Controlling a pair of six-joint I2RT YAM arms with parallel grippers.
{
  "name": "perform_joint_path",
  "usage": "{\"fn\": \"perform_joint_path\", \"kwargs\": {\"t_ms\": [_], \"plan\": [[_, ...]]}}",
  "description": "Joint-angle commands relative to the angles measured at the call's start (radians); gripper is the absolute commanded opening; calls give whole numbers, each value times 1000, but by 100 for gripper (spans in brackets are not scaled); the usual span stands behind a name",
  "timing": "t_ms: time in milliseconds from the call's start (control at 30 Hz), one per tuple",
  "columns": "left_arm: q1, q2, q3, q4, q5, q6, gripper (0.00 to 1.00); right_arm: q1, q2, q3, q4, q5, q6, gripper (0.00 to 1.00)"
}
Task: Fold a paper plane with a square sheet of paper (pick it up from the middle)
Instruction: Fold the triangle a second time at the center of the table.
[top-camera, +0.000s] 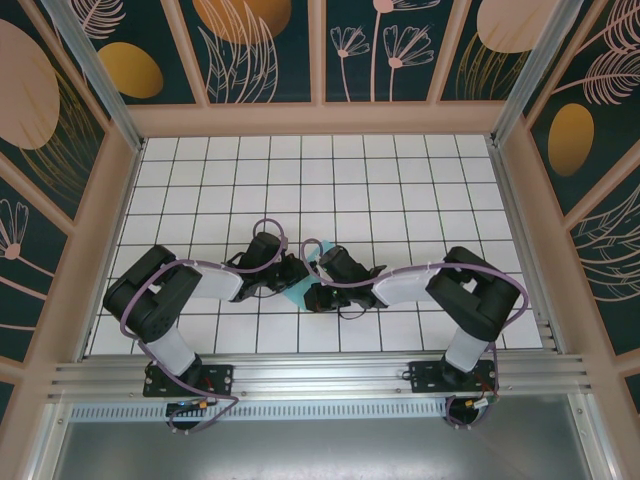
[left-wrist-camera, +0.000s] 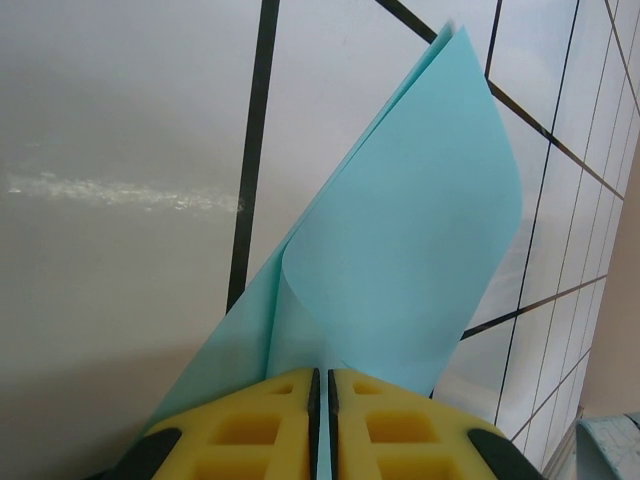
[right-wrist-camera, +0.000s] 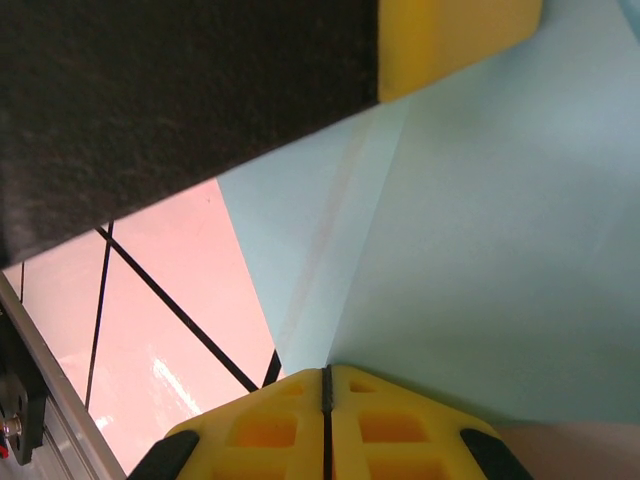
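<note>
The square sheet of paper (top-camera: 298, 293) is turquoise and sits between the two arms at the middle of the white tiled table. My left gripper (top-camera: 294, 277) is slightly open at it. In the left wrist view the sheet (left-wrist-camera: 400, 230) is bent over on itself in a loose curl, rising from the yellow fingertips (left-wrist-camera: 322, 375). My right gripper (top-camera: 318, 283) is shut on the same sheet (right-wrist-camera: 480, 250), where a crease runs into its closed jaws (right-wrist-camera: 326, 372). The left gripper's yellow finger (right-wrist-camera: 455, 35) hangs just above. Most of the sheet is hidden under both wrists in the top view.
The tiled table (top-camera: 400, 190) stretches away from the arms to the back and sides. Patterned enclosure walls (top-camera: 320, 50) surround it. An aluminium rail (top-camera: 320, 375) runs along the near edge, and the rail (right-wrist-camera: 20, 420) lies clear of the right gripper.
</note>
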Motion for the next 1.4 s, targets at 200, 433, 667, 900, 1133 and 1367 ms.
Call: {"fn": "perform_joint_path", "kwargs": {"t_ms": [200, 433, 667, 900, 1133, 1367], "plan": [[-3, 12, 3, -26, -17, 19, 14, 24, -85, 68, -129, 31, -13, 11], [-2, 18, 9, -22, -9, 18, 14, 33, -15, 109, -82, 32, 24, 11], [-2, 8, 10, -38, -13, 25, 14, 45, -102, 97, -153, 72, 25, 13], [-3, 17, 21, -39, -9, 24, 14, 47, -169, 86, -174, 73, 31, 15], [-3, 17, 22, -38, -8, 23, 14, 61, -51, 143, -128, 57, 39, 14], [-3, 14, 24, -44, -5, 26, 14, 93, 20, 198, -176, 123, 36, 13]]}}
